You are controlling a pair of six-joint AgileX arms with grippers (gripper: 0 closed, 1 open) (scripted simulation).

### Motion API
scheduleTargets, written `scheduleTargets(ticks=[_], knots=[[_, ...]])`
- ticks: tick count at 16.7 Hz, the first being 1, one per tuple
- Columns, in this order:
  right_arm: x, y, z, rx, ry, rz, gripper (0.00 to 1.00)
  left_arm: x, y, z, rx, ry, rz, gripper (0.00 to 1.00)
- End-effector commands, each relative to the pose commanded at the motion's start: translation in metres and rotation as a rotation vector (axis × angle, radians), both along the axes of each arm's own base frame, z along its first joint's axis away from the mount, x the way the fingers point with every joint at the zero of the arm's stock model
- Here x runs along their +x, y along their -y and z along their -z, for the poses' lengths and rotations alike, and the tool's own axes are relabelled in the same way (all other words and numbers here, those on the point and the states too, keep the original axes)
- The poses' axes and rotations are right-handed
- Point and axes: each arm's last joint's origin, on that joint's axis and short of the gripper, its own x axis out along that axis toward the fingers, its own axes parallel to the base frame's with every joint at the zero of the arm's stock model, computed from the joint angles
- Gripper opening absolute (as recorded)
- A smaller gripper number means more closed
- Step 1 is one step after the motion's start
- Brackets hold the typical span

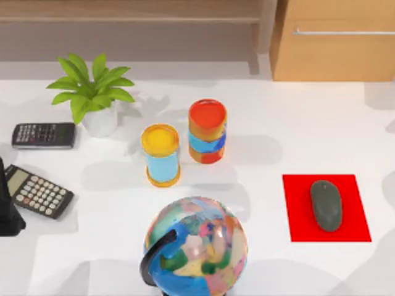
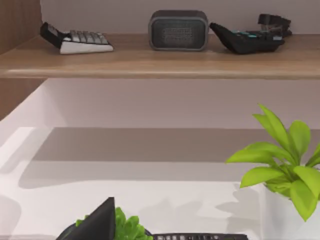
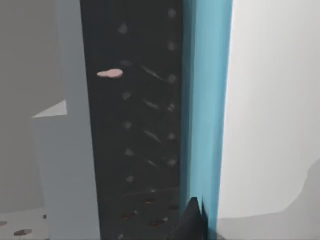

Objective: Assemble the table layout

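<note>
Because the objects stand close together on the table (image 1: 271,129), the main hazard from here is a collision: an arm reaching across the centre could topple the yellow-topped cup (image 1: 160,154) or the red-topped cup (image 1: 207,131), which stand just beside each other, or knock the globe (image 1: 196,246) at the near edge. A sweep along the left side could likewise shove the two calculators (image 1: 42,194) or tip the potted plant (image 1: 92,92). The mouse (image 1: 326,205) lies on the red mat (image 1: 299,209) at the right and could be pushed off it. Whether either gripper is apart or together cannot be told; a dark part of the left arm (image 1: 7,209) sits at the left edge, and the right arm is parked off to the right. The table is a broad, flat, smooth white desktop spanning the whole scene, with a wooden cabinet (image 1: 333,43) beyond its far right.
</note>
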Motion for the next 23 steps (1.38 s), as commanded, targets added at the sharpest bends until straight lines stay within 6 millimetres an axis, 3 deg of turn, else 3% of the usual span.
scheduleTargets(ticks=[2,15,23], knots=[[0.0,0.0,0.0,0.0,0.0,0.0,0.0,0.0,0.0,0.0,0.0,0.0,0.0,1.0],[0.0,0.0,0.0,0.0,0.0,0.0,0.98,0.0,0.0,0.0,0.0,0.0,0.0,1.0],[0.0,0.0,0.0,0.0,0.0,0.0,1.0,0.0,0.0,0.0,0.0,0.0,0.0,1.0]])
